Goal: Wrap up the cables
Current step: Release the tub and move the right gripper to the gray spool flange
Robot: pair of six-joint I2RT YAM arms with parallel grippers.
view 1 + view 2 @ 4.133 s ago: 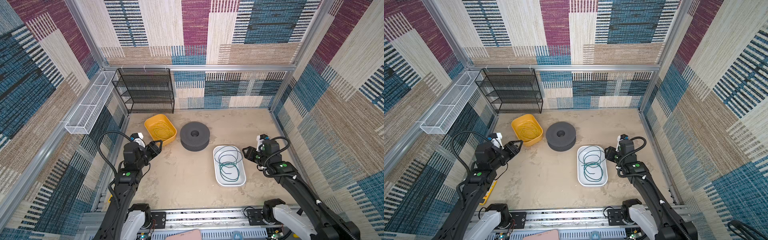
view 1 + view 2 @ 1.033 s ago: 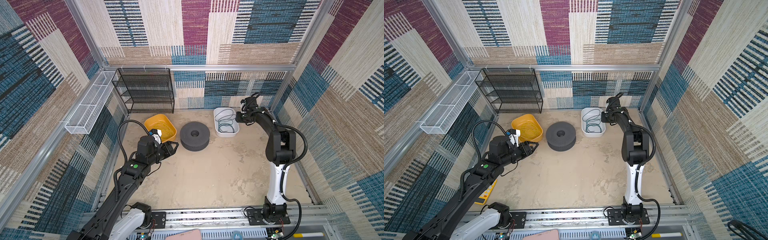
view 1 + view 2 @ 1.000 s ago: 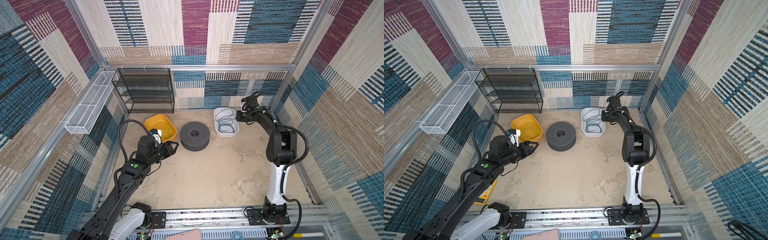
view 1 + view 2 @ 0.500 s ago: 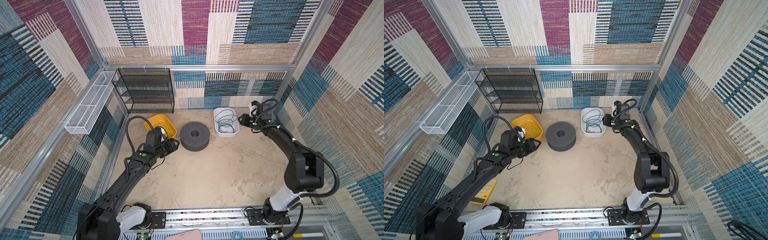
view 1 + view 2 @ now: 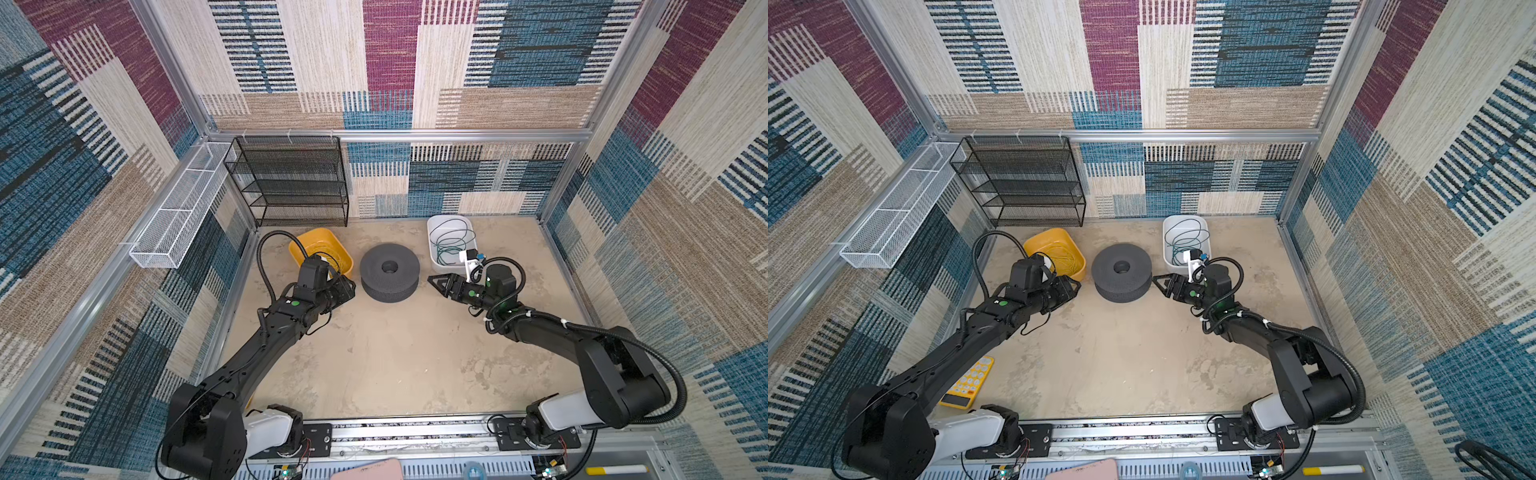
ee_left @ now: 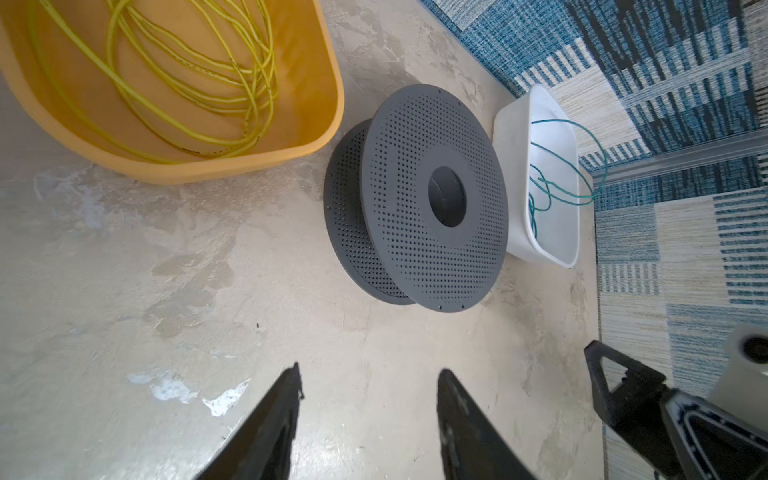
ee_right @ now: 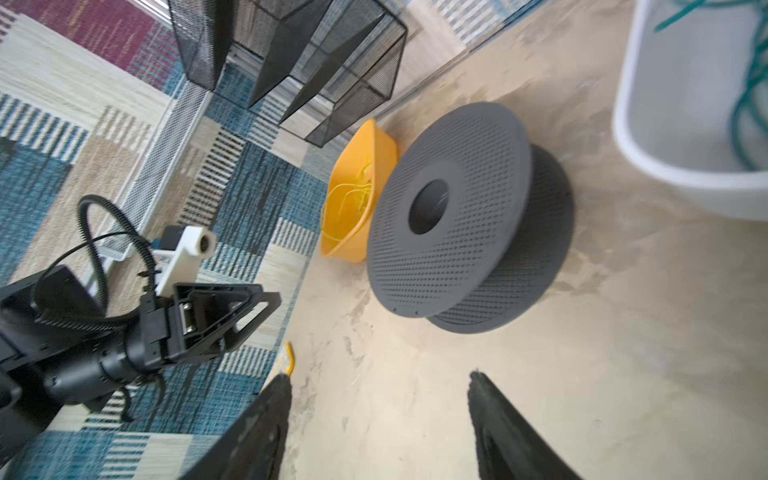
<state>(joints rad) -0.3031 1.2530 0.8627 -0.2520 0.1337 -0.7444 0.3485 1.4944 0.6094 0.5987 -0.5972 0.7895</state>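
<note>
Our left gripper [image 6: 369, 374] hangs low over the bare sandy floor [image 5: 374, 353], its two black fingers [image 6: 266, 428] parted with nothing between them, pointing at the dark grey perforated plastic spool [image 6: 399, 199]; our right gripper [image 7: 378, 378] mirrors it from the opposite side, likewise spread wide and empty; we judge that both flank the spool because it is the thing to wind onto, and that neither has yet fetched a strand. The spool lies flat on one flange between two tubs, so each supply sits within reach of the arm on its side. The cables we are to wrap, thin teal-green wire [image 5: 451, 245] in loose loops, lie untouched in the white rectangular plastic tub [image 5: 430, 237] just beyond the right gripper, one loop arching above the rim in the left wrist view; a thin yellow wire [image 6: 257, 75] coils in the yellow-orange plastic tub [image 6: 291, 137] beside the left gripper. We cannot find a free end of either wire; the spool's core is hidden between its flanges; the right wrist's white camera mount [image 5: 469, 259] covers the white tub's near corner in both top views; the right wrist view is smeared and cuts that tub off; a yellow keypad-like thing [image 5: 967, 382] lies half hidden under the left arm [image 5: 967, 332].
</note>
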